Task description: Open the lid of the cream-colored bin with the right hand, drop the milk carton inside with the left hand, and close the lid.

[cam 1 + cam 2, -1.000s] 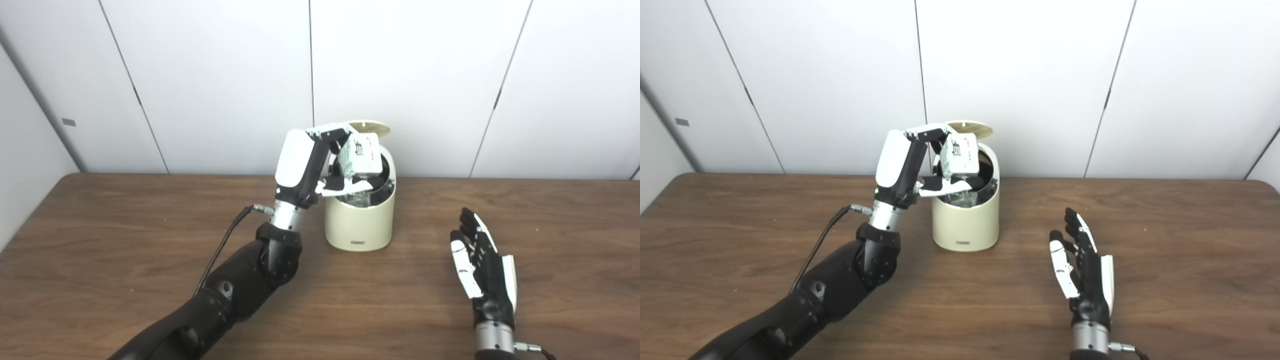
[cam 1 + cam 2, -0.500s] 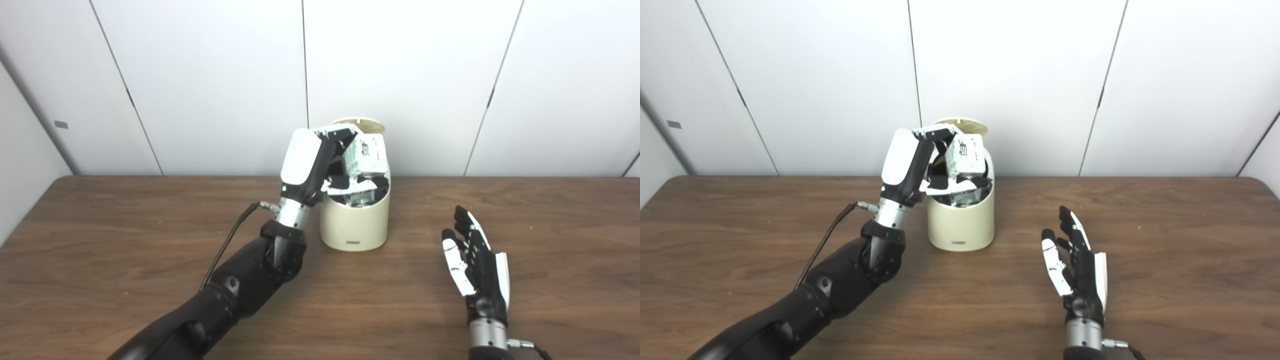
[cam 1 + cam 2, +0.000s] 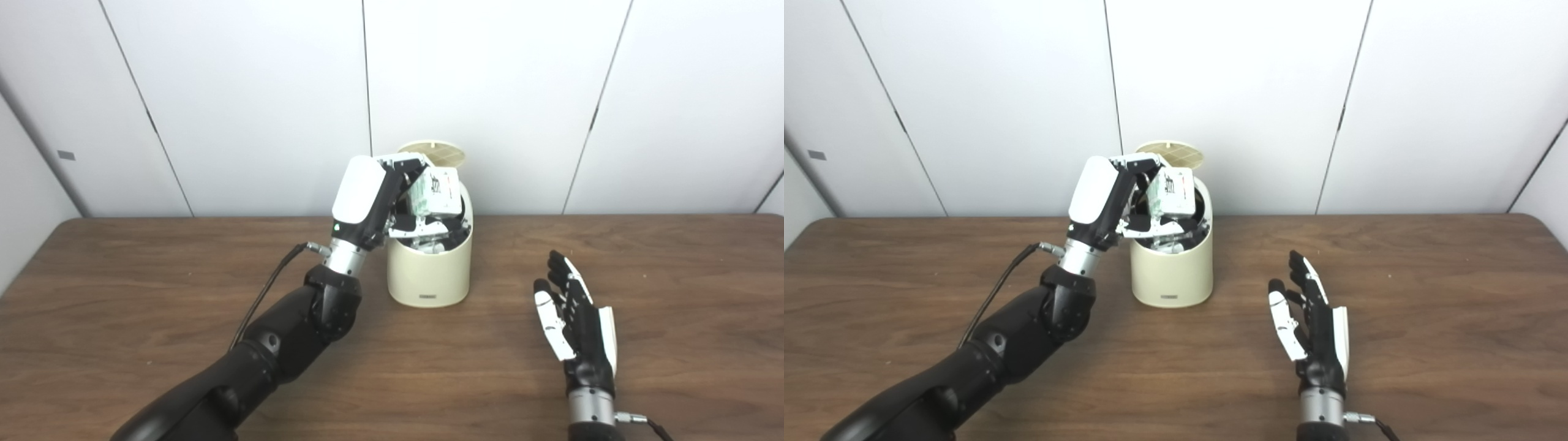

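Head cameras — side-by-side, looking down, same table (image 3: 122, 275).

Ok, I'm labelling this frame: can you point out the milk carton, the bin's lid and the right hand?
milk carton (image 3: 440, 191), left eye view, printed front face.
lid (image 3: 436, 150), left eye view, raised ribbed underside.
right hand (image 3: 1315, 327), right eye view, middle of the open palm.
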Controlling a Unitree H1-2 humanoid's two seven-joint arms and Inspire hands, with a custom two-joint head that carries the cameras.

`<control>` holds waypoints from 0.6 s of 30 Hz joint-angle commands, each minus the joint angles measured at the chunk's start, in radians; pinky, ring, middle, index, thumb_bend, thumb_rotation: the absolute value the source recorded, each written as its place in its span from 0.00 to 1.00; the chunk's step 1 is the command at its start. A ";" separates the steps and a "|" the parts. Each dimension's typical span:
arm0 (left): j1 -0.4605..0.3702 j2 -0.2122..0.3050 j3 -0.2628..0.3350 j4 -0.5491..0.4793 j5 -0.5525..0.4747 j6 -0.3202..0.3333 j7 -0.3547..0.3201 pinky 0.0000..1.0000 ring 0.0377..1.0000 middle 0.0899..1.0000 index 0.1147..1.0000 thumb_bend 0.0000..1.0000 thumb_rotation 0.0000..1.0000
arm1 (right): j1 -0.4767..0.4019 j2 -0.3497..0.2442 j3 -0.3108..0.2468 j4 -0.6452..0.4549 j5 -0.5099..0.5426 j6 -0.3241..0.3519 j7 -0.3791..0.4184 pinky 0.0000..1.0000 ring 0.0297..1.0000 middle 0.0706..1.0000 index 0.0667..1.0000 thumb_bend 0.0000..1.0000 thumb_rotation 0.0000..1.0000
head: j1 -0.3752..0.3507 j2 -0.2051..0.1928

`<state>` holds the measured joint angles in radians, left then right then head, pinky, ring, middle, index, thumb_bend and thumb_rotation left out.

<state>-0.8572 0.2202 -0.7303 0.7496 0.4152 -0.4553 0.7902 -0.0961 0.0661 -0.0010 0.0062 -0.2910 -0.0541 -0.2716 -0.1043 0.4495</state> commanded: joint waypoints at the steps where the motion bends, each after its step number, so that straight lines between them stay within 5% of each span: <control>1: -0.055 0.022 0.005 -0.039 -0.021 -0.015 0.015 0.37 0.43 0.44 0.40 0.51 0.00 | 0.027 0.009 0.012 0.016 -0.004 -0.032 -0.005 0.79 0.87 0.87 0.86 0.15 0.71 | -0.001 0.002; 13: -0.025 0.045 0.009 -0.084 -0.028 -0.015 -0.004 0.38 0.43 0.44 0.40 0.51 0.00 | 0.027 0.006 0.011 0.009 0.004 -0.014 0.005 0.80 0.88 0.87 0.86 0.16 0.65 | 0.004 0.009; 18: -0.005 0.058 0.022 -0.133 -0.141 -0.015 -0.154 0.42 0.46 0.44 0.41 0.52 0.05 | 0.027 0.003 0.011 0.009 0.001 -0.020 0.005 0.80 0.88 0.87 0.86 0.15 0.63 | 0.006 0.012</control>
<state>-0.8244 0.2601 -0.7290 0.6503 0.3060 -0.4540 0.6619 -0.0946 0.0649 0.0022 0.0039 -0.2887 -0.0503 -0.2662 -0.0997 0.4602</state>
